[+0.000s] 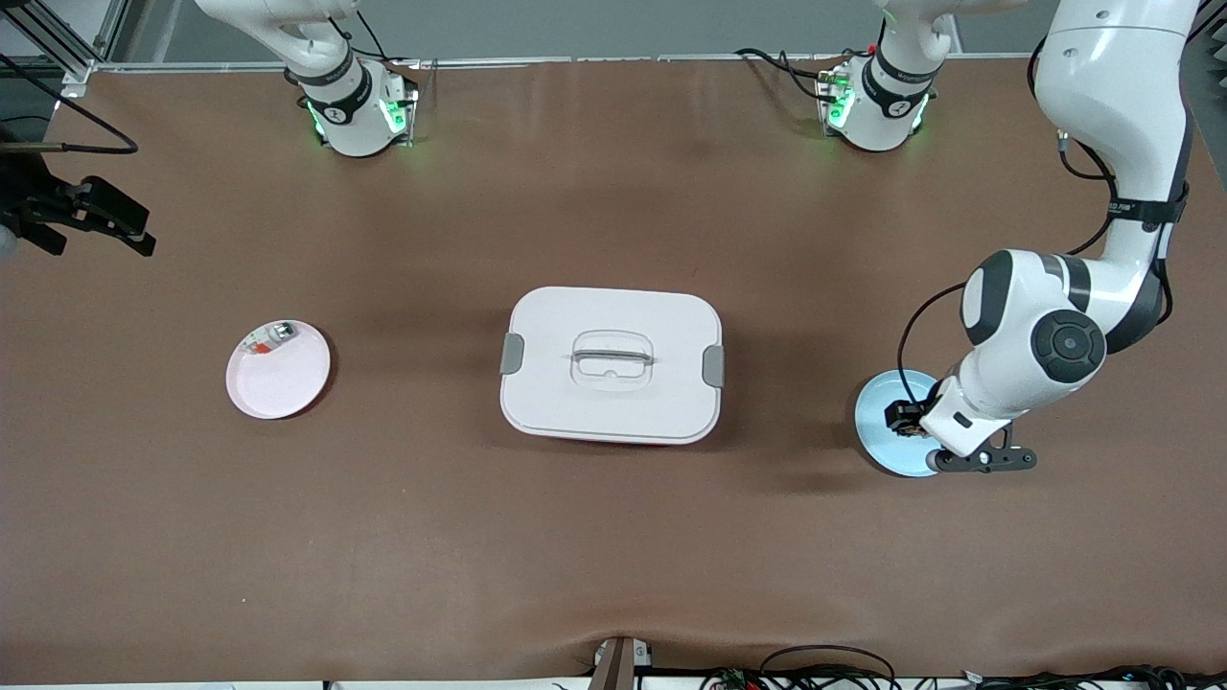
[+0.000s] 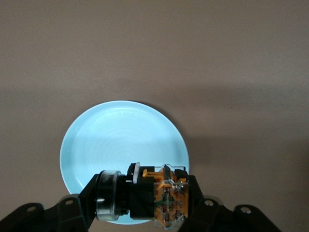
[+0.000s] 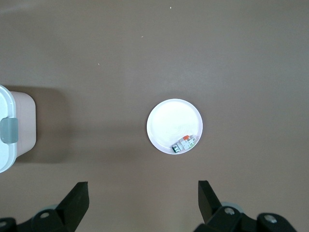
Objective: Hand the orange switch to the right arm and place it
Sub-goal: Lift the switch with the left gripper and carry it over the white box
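Observation:
My left gripper (image 1: 909,422) is shut on the orange switch (image 1: 899,417), a small black block with an orange-tan middle, and holds it just over the light blue plate (image 1: 877,431) at the left arm's end of the table. In the left wrist view the switch (image 2: 166,198) sits crosswise between the fingers of the gripper (image 2: 142,208), above the plate (image 2: 120,140). My right gripper (image 1: 120,222) is open and empty, up over the table at the right arm's end; its view (image 3: 143,200) looks down on the pink plate with a small item on it and the edge of the white box.
A pink plate (image 1: 283,383) lies toward the right arm's end and holds a small silvery-clear item with a red-orange bit (image 1: 271,337); both show in the right wrist view (image 3: 166,121) (image 3: 185,143). A white lidded box (image 1: 612,402) stands mid-table.

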